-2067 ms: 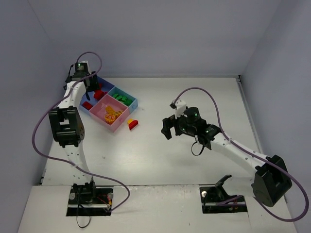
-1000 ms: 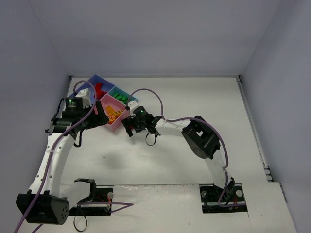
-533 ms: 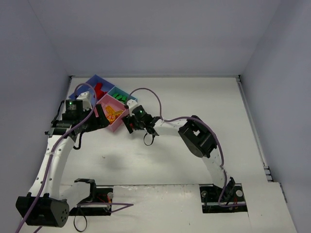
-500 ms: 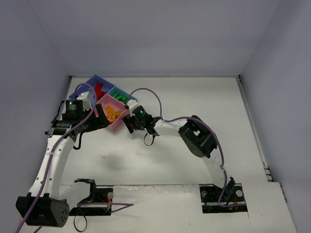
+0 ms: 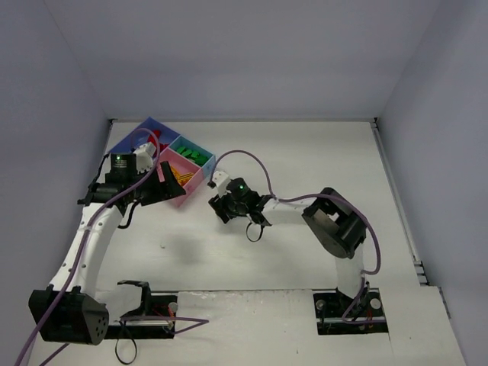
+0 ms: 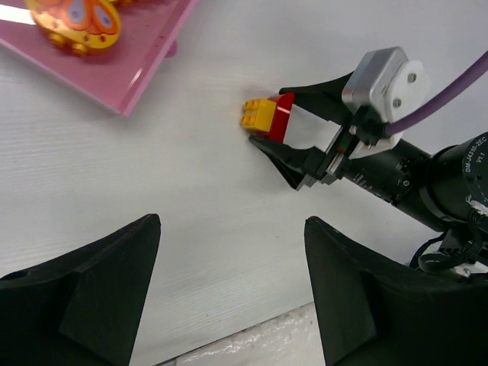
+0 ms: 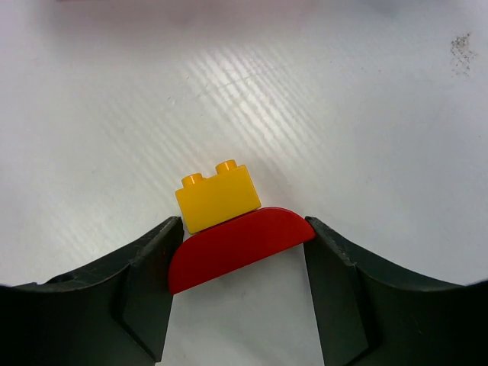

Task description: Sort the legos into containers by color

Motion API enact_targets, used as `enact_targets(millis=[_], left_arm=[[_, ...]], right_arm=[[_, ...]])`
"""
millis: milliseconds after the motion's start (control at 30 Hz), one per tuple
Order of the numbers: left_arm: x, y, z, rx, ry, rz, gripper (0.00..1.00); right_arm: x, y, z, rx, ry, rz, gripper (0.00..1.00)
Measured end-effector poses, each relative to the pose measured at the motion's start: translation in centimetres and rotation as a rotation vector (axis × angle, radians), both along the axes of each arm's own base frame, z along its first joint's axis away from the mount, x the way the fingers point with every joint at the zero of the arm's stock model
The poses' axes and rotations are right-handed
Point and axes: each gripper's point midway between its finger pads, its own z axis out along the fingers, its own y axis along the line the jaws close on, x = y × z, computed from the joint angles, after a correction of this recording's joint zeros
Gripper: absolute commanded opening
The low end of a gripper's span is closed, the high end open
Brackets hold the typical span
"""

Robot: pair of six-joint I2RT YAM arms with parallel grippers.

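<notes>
A stacked lego, a yellow brick (image 7: 217, 198) on a red half-round piece (image 7: 236, 248), sits between the jaws of my right gripper (image 7: 244, 232), which is shut on the red piece's two ends. The left wrist view shows the same stack (image 6: 267, 116) in the right gripper (image 6: 288, 128), low over the white table just right of the tray's pink compartment (image 6: 122, 80). My left gripper (image 6: 232, 236) is open and holds nothing; it hovers by the tray (image 5: 164, 187). The blue (image 5: 126, 141), pink (image 5: 187, 181) and teal (image 5: 191, 155) compartments hold red, orange and green legos.
The tray stands at the table's far left, close to the left wall. An orange and yellow toy-like piece (image 6: 72, 23) lies in the pink compartment. The right arm's purple cable (image 5: 252, 164) loops above the table's middle.
My right gripper has closed on the red and yellow stack and drawn it right and nearer, away from the tray. The left arm moved from over the tray to beside it.
</notes>
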Motion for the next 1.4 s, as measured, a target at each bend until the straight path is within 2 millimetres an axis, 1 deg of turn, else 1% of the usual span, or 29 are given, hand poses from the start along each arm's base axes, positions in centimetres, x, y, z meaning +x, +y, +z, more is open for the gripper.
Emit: enact_targets(millis=[100,167,233,300,400,500,567,667,767,867,967,1133,1200,1333,1400], left_arm=[[0.3,-1.8,0.1,-0.053,0.004,-0.055,0.70],[0.3,-3.6,0.3,-0.094,0.004,-0.111,0.70],[0.2,-5.4,0.5,-0.140,0.005,-0.168,0.70],[0.1,-7.0,0.6,-0.185,0.011,-0.221,0.70],[0.2,-8.4,0.9,-0.239,0.019,-0.268,0.70],[0.4,-9.6,1.5,-0.295,0.013,-0.300,0.70],[0.6,-10.4,2.3,-0.335,-0.004,-0.322,0.70],[0.6,-11.6,3.4,-0.383,-0.033,-0.367,0.70],[0.1,-12.9,3.8,-0.413,-0.040,-0.418,0.70],[-0.5,-14.2,3.9,-0.431,-0.033,-0.468,0.70],[-1.2,-15.2,3.8,-0.440,-0.021,-0.509,0.70],[-1.7,-16.0,3.4,-0.445,-0.002,-0.537,0.69],[-1.8,-16.2,3.5,-0.455,0.001,-0.550,0.64],[-2.1,-16.8,3.6,-0.463,-0.005,-0.575,0.60],[-2.3,-17.1,3.4,-0.470,0.008,-0.592,0.53]], right_arm=[[-1.6,-1.1,1.1,0.002,-0.005,0.046,0.00],[-2.6,-1.5,2.9,0.026,-0.021,0.082,0.00],[-3.4,-1.6,5.5,0.066,-0.051,0.117,0.00],[-3.9,-1.6,8.6,0.121,-0.100,0.148,0.00],[-4.7,-1.8,12.9,0.191,-0.170,0.187,0.00],[-5.6,-2.1,15.9,0.243,-0.217,0.219,0.01],[-6.2,-2.3,17.3,0.268,-0.236,0.237,0.01],[-6.7,-2.5,18.2,0.286,-0.246,0.250,0.02],[-7.3,-3.0,18.0,0.283,-0.238,0.256,0.02],[-7.7,-3.5,17.9,0.279,-0.233,0.255,0.02],[-8.0,-3.9,18.3,0.283,-0.240,0.253,0.02],[-8.2,-4.7,20.0,0.306,-0.275,0.239,0.02],[-8.2,-5.0,20.5,0.309,-0.283,0.231,0.02],[-8.2,-5.3,20.2,0.300,-0.278,0.224,0.02],[-8.2,-5.4,20.1,0.296,-0.276,0.220,0.02]])
